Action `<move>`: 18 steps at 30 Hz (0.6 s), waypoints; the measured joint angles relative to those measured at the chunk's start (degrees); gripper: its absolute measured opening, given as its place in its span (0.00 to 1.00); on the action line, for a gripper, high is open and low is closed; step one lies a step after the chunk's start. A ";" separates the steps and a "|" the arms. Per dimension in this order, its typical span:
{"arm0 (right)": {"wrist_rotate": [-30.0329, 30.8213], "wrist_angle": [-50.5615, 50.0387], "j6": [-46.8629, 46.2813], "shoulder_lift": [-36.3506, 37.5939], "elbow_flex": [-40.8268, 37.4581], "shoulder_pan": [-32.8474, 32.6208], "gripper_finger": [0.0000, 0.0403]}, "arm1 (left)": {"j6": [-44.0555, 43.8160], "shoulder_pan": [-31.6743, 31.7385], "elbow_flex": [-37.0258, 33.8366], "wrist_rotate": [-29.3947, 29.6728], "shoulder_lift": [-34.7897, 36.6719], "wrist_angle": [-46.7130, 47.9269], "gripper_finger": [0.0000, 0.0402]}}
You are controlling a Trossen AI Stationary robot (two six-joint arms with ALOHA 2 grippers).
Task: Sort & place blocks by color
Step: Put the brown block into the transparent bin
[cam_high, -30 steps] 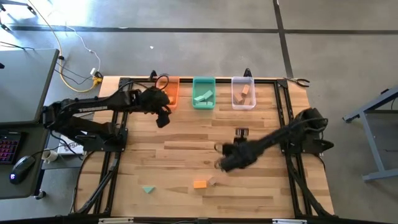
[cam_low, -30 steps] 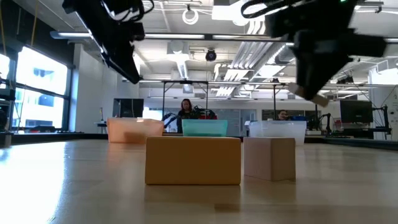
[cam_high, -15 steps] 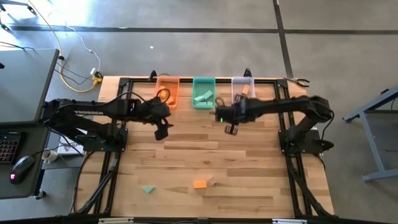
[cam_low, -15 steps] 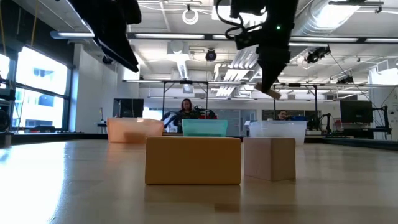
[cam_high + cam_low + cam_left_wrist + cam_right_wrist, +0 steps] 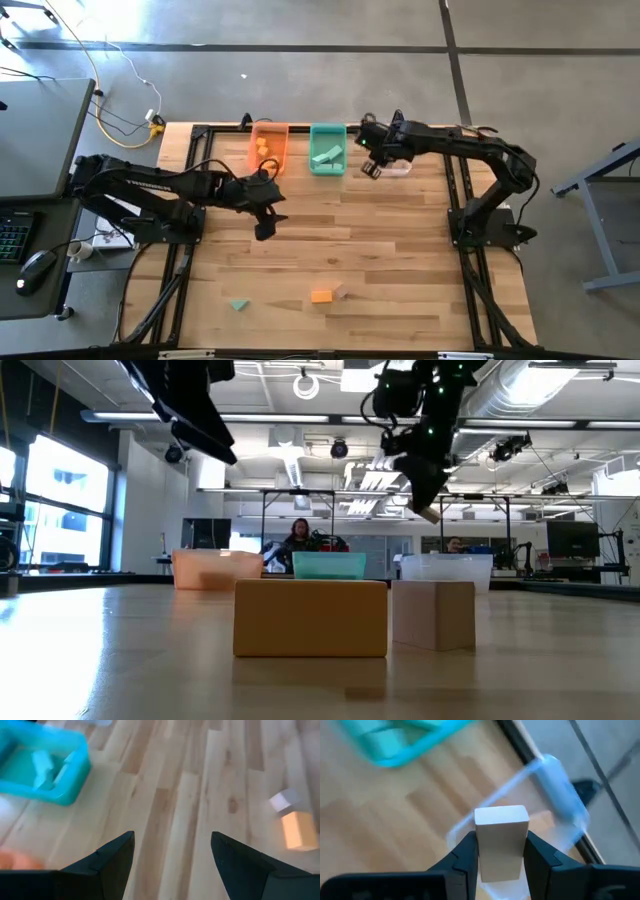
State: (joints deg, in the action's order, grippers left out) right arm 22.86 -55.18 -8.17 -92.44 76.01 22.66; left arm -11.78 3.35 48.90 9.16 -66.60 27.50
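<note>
Two dark fingers of the right gripper (image 5: pixel 501 851) press against the sides of a pale wood block (image 5: pixel 501 842), which stands upright between them with its top face clear above the fingertips. The same gripper (image 5: pixel 371 166) hangs over the near edge of the clear bin (image 5: pixel 397 166) at the far side of the table (image 5: pixel 400 260), with the green bin (image 5: pixel 327 150) just beside it; in the low view the block (image 5: pixel 429 514) shows at the gripper's lower tip, raised above the bins.

The left gripper (image 5: pixel 264 226) hovers over bare boards near the table's middle, its fingers spread wide and holding nothing, as the left wrist view shows. Beyond those fingers lie an orange block (image 5: pixel 296 830) and a pale cube (image 5: pixel 283 800), touching or nearly so. They sit together toward the table's near side (image 5: pixel 321 296), with a teal block (image 5: pixel 238 304) apart from them. The orange bin (image 5: pixel 268 146) holds orange blocks, the green bin teal ones.
</note>
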 joint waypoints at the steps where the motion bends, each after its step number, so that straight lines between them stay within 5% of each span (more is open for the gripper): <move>1: 0.81 -0.16 -1.39 -0.40 0.00 1.17 0.23 | -0.07 -0.58 0.01 0.00 -0.66 -1.38 0.62; 18: -4.25 -0.21 -2.27 -8.75 0.00 11.32 0.23 | -0.07 -7.56 0.02 -0.04 -16.60 -18.71 0.62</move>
State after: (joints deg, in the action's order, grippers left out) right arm 18.60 -55.39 -10.44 -101.19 76.02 33.98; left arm -11.86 -4.21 48.93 9.12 -83.20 8.79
